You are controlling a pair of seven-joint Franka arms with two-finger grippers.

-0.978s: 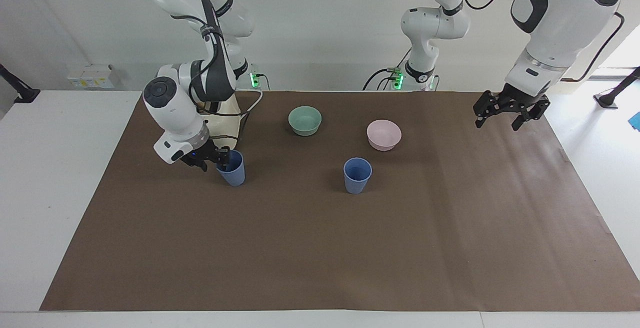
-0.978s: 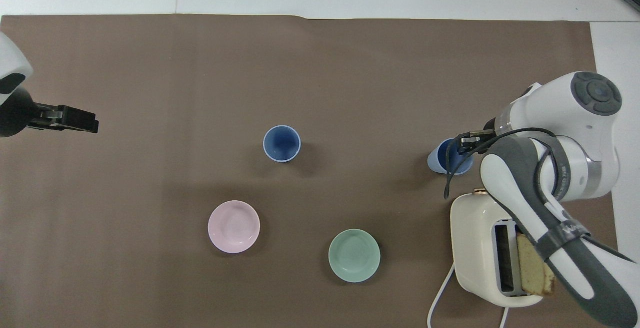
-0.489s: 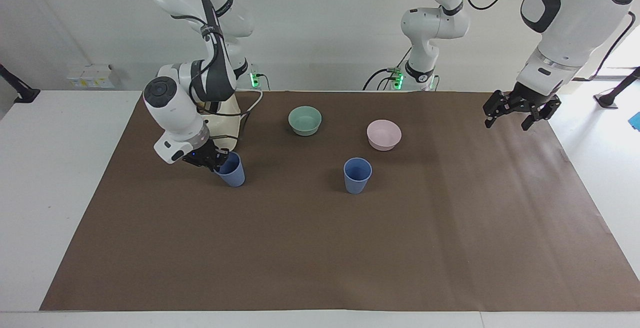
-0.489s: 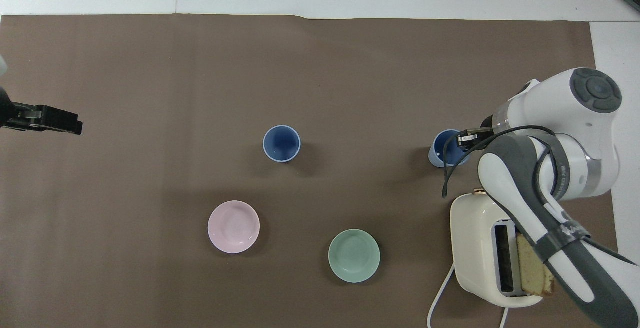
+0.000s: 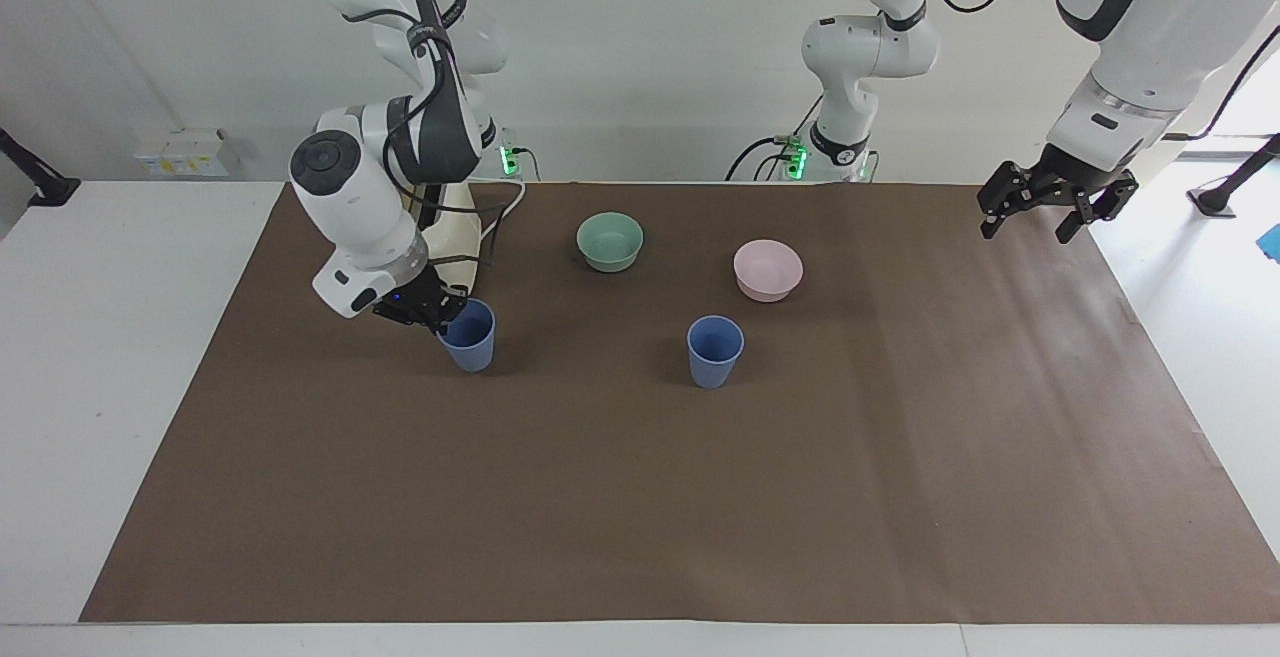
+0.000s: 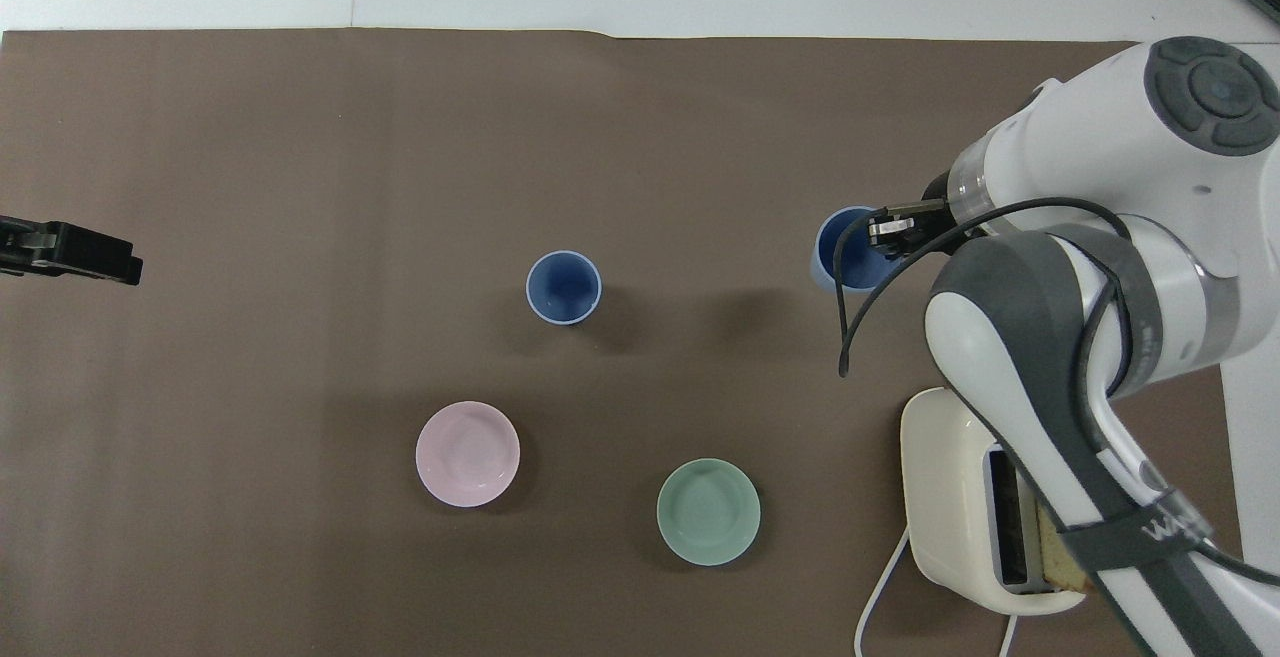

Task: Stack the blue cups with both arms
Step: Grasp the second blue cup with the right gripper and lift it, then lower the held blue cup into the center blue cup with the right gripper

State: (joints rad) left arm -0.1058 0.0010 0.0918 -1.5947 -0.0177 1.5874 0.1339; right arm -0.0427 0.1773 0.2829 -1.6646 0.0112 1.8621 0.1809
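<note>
Two blue cups, both mouth-up, long axis roughly vertical.

Item 1: held blue cup [image 5: 468, 333], at the right arm's end of the brown mat [image 5: 640, 497]. My right gripper [image 5: 428, 311] is clamped on its rim on the side toward my arm, one finger inside the mouth and one outside. The cup leans a little, its mouth tipped toward the gripper and its narrow base pointing toward the middle of the table. The base hangs well clear of the mat. It hangs just beside the toaster [image 6: 950, 497], farther from me than that.

Item 2: free blue cup [image 5: 715, 350], upright on the mat near the table's middle, mouth straight up, nothing touching it. It stands farther from me than the pink bowl [image 5: 768, 269] and the green bowl [image 5: 610, 240].

Item 3: my left gripper [image 5: 1056, 201], fingers spread wide and holding nothing, hanging in the air over the mat's edge at the left arm's end, well apart from both cups. That arm waits.

Item 4: toaster, cream, with a slice of bread [image 6: 1060, 547] in its slot.
</note>
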